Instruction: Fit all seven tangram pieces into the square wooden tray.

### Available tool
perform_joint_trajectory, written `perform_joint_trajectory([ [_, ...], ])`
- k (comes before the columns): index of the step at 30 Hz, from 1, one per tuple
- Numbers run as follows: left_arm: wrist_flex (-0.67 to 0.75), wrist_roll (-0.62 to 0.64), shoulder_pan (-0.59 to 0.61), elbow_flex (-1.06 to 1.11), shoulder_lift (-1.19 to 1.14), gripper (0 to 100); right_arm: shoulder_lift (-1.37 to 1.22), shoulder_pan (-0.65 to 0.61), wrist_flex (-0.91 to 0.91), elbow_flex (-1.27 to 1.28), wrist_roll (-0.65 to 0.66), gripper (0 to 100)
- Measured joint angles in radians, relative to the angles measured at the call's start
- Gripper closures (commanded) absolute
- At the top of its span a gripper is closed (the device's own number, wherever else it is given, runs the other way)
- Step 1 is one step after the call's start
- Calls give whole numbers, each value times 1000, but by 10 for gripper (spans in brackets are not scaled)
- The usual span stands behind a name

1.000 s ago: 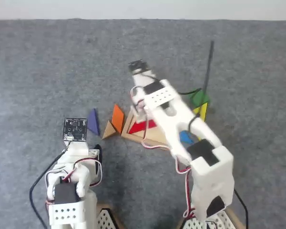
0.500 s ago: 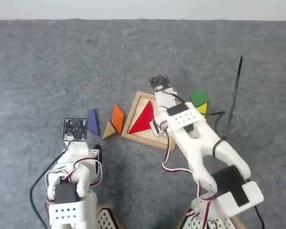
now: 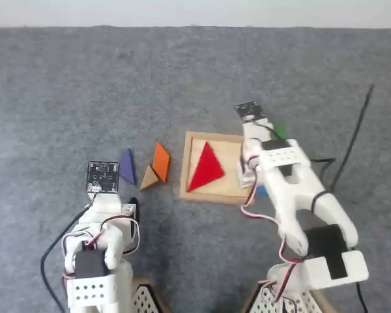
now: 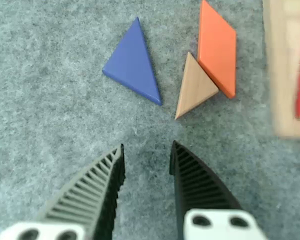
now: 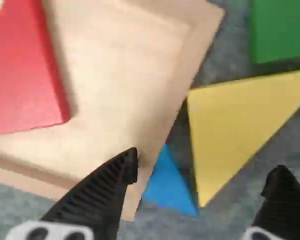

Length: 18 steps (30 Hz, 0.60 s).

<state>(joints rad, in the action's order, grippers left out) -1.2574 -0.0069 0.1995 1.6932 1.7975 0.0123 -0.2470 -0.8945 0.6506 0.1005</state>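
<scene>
The right gripper (image 5: 206,162) hangs low at a corner of the wooden tray (image 5: 125,75), spread wide and holding nothing. One dark finger (image 5: 107,182) is over the tray's rim, and the other is out over the grey carpet (image 3: 65,85). Between them lie a small light-blue triangle (image 5: 167,182), tucked against the tray's edge, and the tip of a yellow triangle (image 5: 235,125). A green piece (image 5: 280,30) lies just past the yellow one (also outside the tray). A red triangle (image 5: 22,70) lies flat inside the tray. The left gripper (image 4: 147,146) is also parted and empty, low over the carpet. Ahead of it are a dark-blue triangle (image 4: 132,62), a tan triangle (image 4: 194,87) and an orange parallelogram (image 4: 217,47). The tan triangle touches the orange parallelogram, near the tray's opposite side.
</scene>
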Motion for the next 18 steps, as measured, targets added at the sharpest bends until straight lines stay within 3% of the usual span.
perform_joint_trajectory([
  [8,0,0,0,0,0,849,0,77,0,-2,87,612],
  [18,0,0,0,0,0,849,68,72,41,-3,5,612],
])
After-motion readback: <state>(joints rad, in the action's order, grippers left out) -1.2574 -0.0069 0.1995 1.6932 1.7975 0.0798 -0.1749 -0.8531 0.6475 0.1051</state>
